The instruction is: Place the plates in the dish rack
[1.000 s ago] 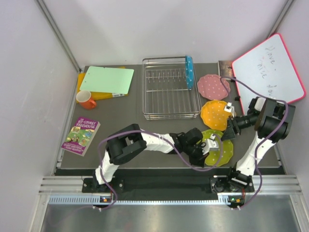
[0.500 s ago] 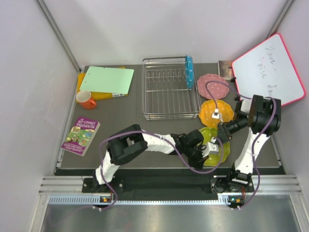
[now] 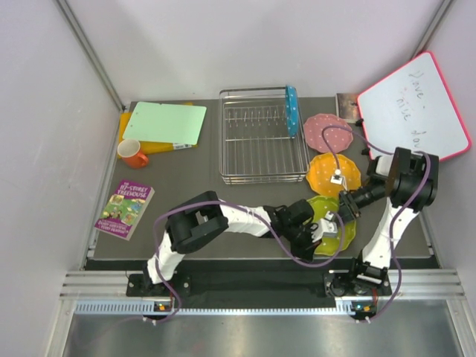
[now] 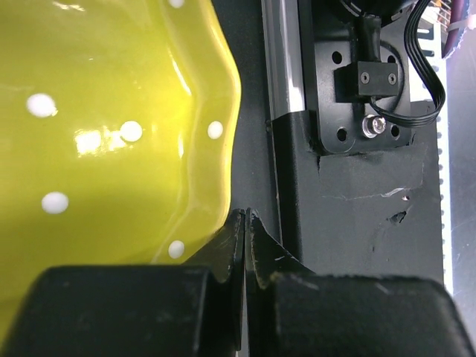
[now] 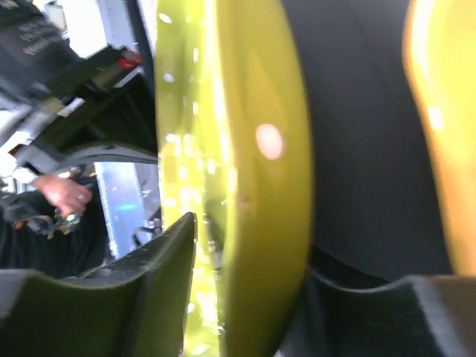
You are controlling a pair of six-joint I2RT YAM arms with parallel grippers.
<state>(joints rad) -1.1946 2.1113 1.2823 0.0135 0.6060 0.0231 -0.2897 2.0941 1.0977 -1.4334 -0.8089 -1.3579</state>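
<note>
The yellow-green plate [image 3: 332, 223] lies at the near right of the table, tilted up. My left gripper [image 3: 315, 232] is shut and empty, its tips [image 4: 245, 216] pressed at the plate's [image 4: 97, 134] near-left rim. My right gripper [image 3: 348, 205] is open, with the plate's far rim [image 5: 253, 149] between its fingers [image 5: 152, 282] and a gap on one side. The orange plate [image 3: 335, 173] and the pink plate [image 3: 329, 132] lie flat beyond it. The blue plate [image 3: 292, 110] stands upright at the right end of the dish rack [image 3: 253, 160].
A green cutting board [image 3: 165, 123] lies at the far left, with an orange cup [image 3: 134, 153] and a book [image 3: 125, 209] in front of it. A whiteboard [image 3: 413, 108] leans at the far right. The orange plate's edge [image 5: 446, 134] shows beside my right gripper.
My right arm swung down and left from beside the orange plate to the yellow-green plate's far rim, and its fingers now straddle that rim. The left arm has barely moved.
</note>
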